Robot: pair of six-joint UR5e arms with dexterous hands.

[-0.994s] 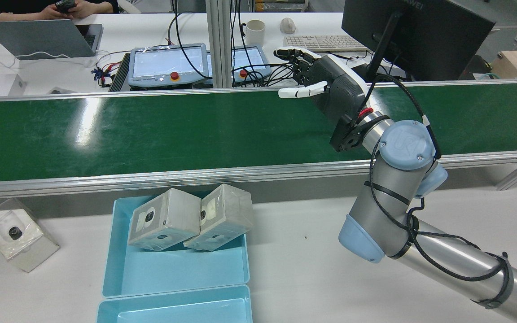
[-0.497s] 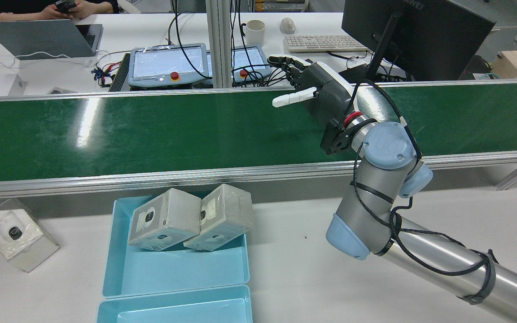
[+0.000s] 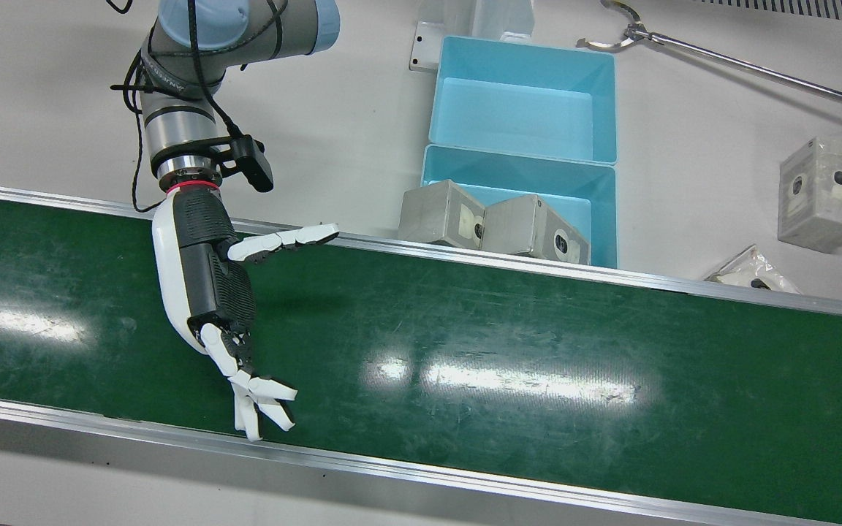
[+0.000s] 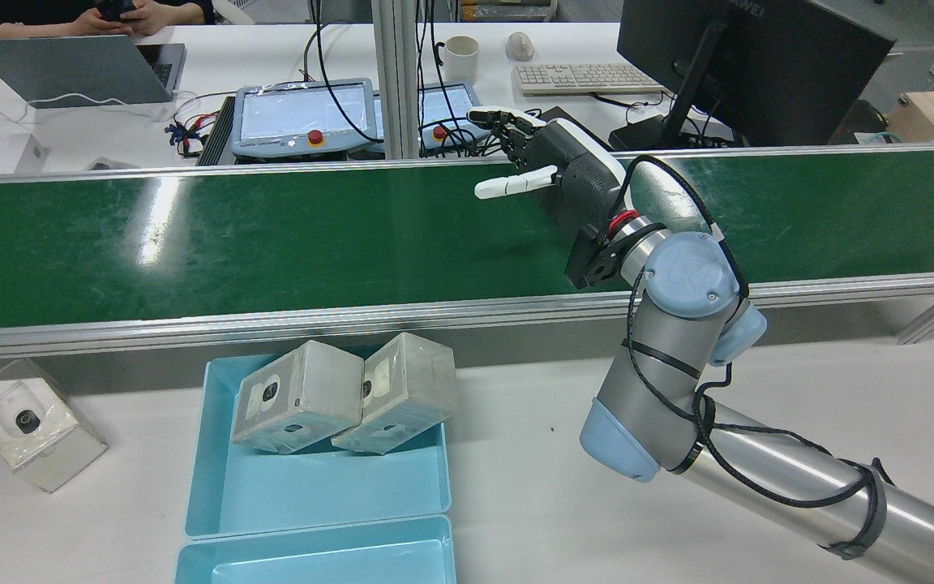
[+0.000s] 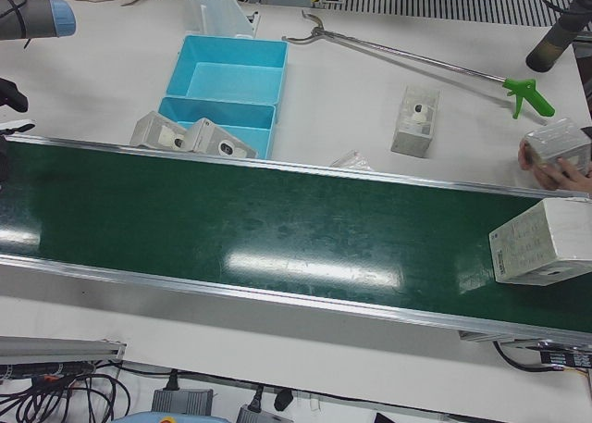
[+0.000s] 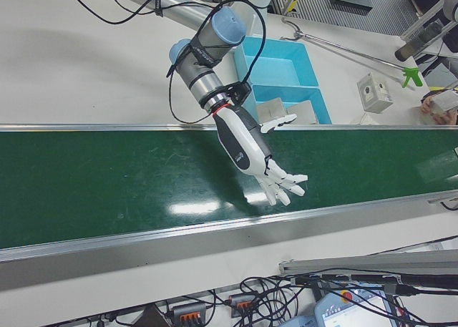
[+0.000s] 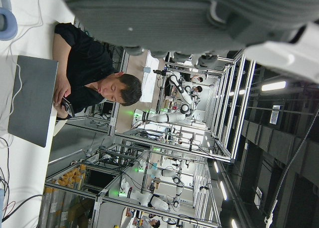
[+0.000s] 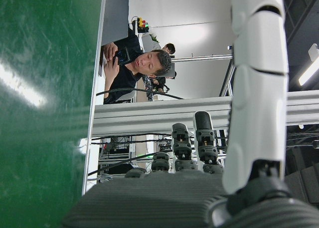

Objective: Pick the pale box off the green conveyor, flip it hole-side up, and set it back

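Observation:
The pale box (image 5: 541,242) lies on the green conveyor (image 5: 231,224) at the far right of the left-front view, with its printed side facing left. My right hand (image 3: 205,285) hovers open and empty above the belt, fingers spread toward the far rail; it also shows in the rear view (image 4: 564,174) and the right-front view (image 6: 247,144). It is far along the belt from the pale box. My left hand (image 7: 189,18) shows only in its own view as a grey palm edge, with nothing in it.
Two pale boxes (image 4: 297,397) (image 4: 398,393) lean in a blue tray (image 4: 313,487) beside the near rail. Another box (image 4: 29,422) stands on the white table. A person's hands hold a box (image 5: 555,145) beside the belt. A reach-grabber tool (image 5: 416,57) lies on the table.
My right arm has swung to the left in the rear view, carrying the open hand further left over the belt. Nothing else has moved.

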